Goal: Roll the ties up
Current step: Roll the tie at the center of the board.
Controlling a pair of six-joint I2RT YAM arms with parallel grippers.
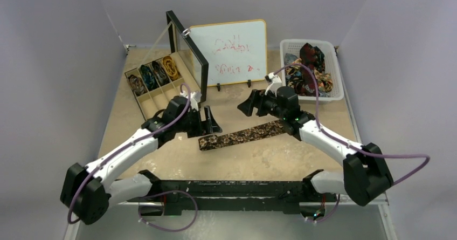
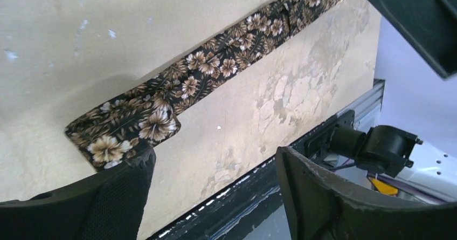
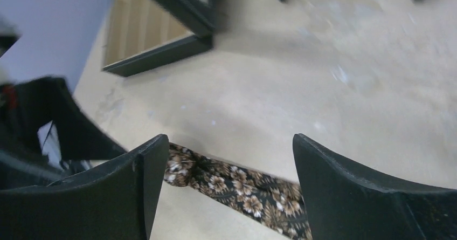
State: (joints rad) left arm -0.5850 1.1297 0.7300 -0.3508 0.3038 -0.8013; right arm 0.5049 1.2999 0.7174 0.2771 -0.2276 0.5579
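A brown-gold flowered tie [image 1: 242, 134] lies flat and unrolled across the middle of the table. Its wide end [image 2: 121, 129] shows in the left wrist view, just beyond one finger. My left gripper [image 1: 211, 122] hovers over that end, open, with nothing between its fingers [image 2: 81, 197]. My right gripper [image 1: 249, 104] hangs above the tie's other stretch [image 3: 237, 186], also open and empty. Several rolled ties [image 1: 153, 74] sit in the compartments of a wooden box [image 1: 141, 101]. More loose ties [image 1: 310, 67] are heaped in a white basket.
A small whiteboard [image 1: 229, 51] stands at the back centre, next to the box's raised black-framed lid [image 1: 188, 48]. The white basket [image 1: 339, 81] is at the back right. A black rail [image 1: 232, 189] runs along the near table edge.
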